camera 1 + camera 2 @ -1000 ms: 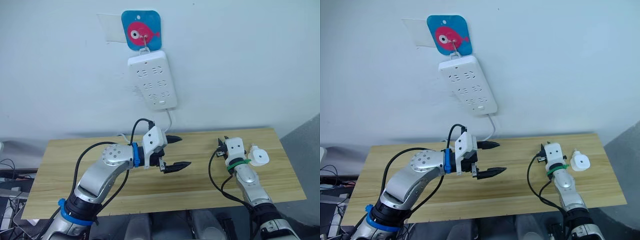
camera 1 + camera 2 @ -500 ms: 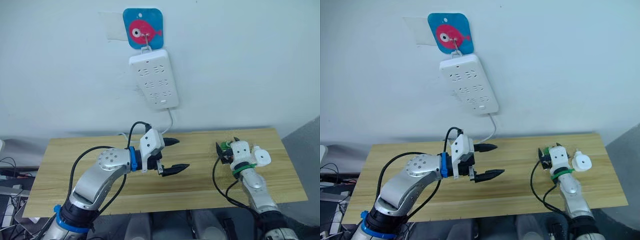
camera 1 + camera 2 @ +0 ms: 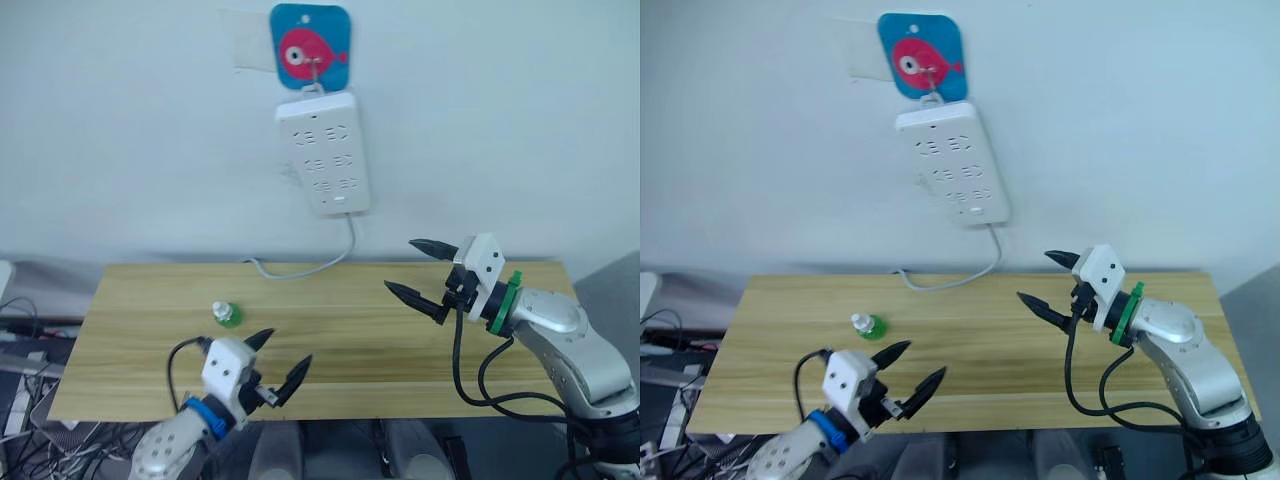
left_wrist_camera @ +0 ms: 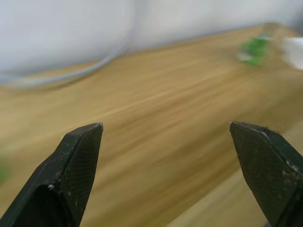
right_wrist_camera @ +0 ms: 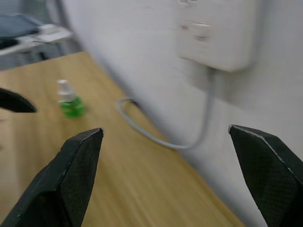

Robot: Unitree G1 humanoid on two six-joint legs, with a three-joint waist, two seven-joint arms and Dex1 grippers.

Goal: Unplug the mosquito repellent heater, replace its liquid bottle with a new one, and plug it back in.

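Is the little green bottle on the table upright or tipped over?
Upright. The green bottle stands on its base on the wooden table with its pale cap pointing up; the right wrist view shows the same, and neither gripper touches it.

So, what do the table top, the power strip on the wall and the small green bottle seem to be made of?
The table top looks like light wood or wood laminate, matte, with long grain lines. The power strip seems to be white plastic, smooth with a slight sheen, with moulded socket slots. The small green bottle seems to be clear plastic or glass holding green liquid, with a pale cap; which one is hard to tell.
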